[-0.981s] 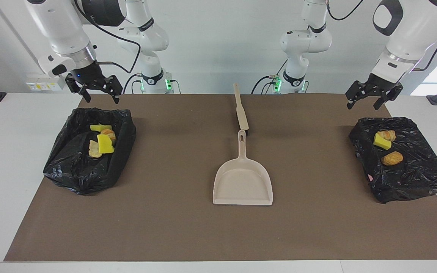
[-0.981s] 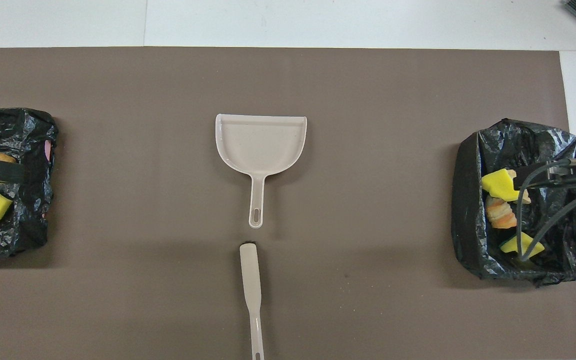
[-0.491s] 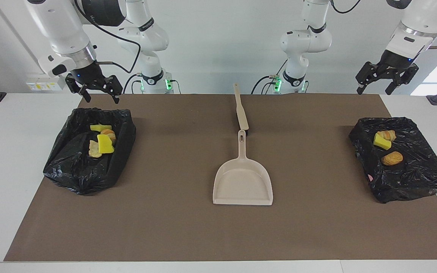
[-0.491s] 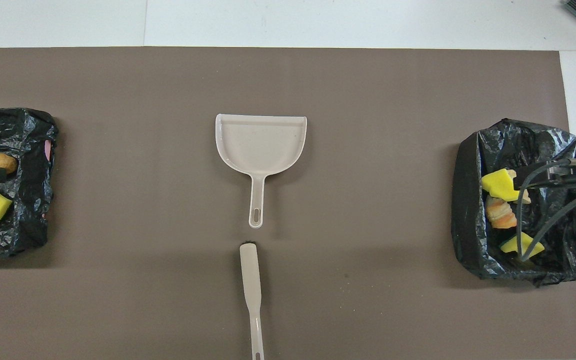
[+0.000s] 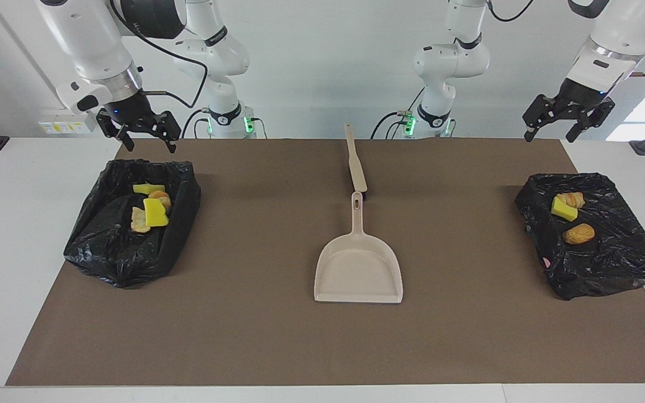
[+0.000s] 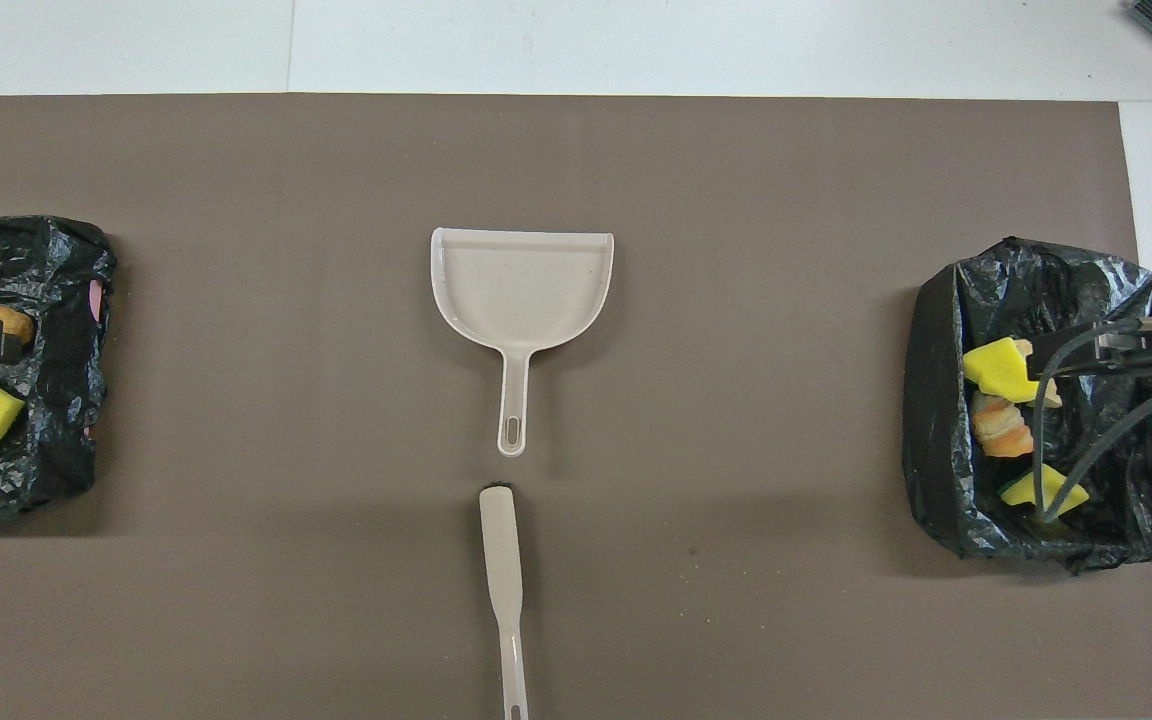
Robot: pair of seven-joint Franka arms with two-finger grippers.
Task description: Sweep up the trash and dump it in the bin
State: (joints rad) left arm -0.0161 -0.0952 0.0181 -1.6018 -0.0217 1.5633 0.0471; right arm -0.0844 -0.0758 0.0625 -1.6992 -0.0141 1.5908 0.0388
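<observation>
Both end effectors, left (image 5: 568, 118) and right (image 5: 142, 131), spread (holding nothing), trash (image 5: 152, 208) binned.

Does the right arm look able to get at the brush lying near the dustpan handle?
Probably yes. The brush lies bare on the mat, nothing on it, and the right gripper hangs open over the bin at its end.

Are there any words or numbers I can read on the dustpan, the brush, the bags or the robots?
None can be read.
dustpan: plain, no writing.
brush: plain, no writing.
two black bags: no labels.
robot arm joints: a dark band with small marks, too small to read.
</observation>
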